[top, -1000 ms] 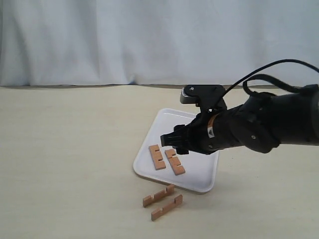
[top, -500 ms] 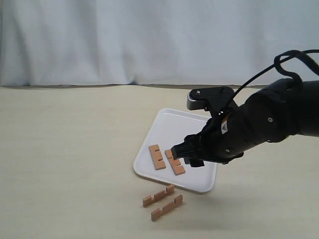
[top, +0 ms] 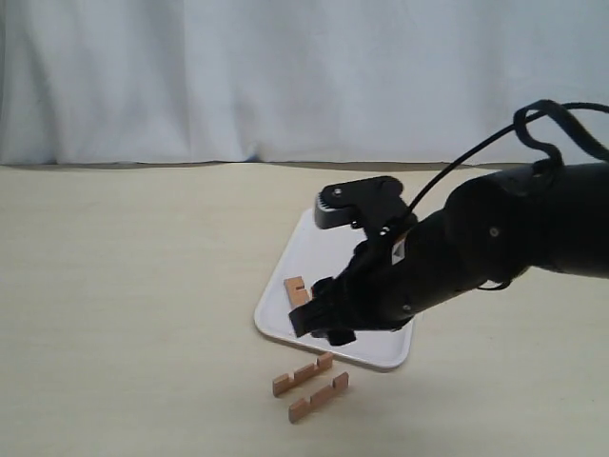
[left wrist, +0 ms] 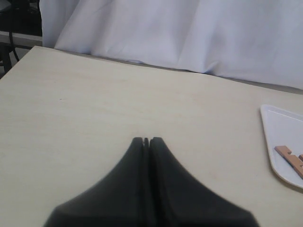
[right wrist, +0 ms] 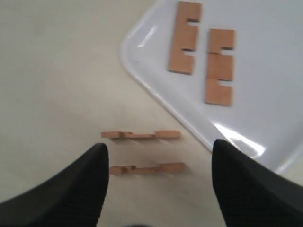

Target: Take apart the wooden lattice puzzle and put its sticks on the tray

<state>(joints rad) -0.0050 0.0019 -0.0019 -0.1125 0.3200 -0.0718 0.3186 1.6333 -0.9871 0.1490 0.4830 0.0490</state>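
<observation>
in the exterior view my right arm [top: 476, 252] covers most of the tray [top: 274, 322] and the two sticks [top: 297, 286] lying on it. only one end of a stick peeks out beside my right gripper [top: 322, 324], whose fingers merge into one dark lump there, so their gap cannot be read. in the right wrist view those fingers [right wrist: 80, 189] are blurred and cut by the frame edge, and the tray runs out of frame. in the left wrist view the tray and its sticks are cropped, and my left gripper [left wrist: 146, 140] loses its base.
</observation>
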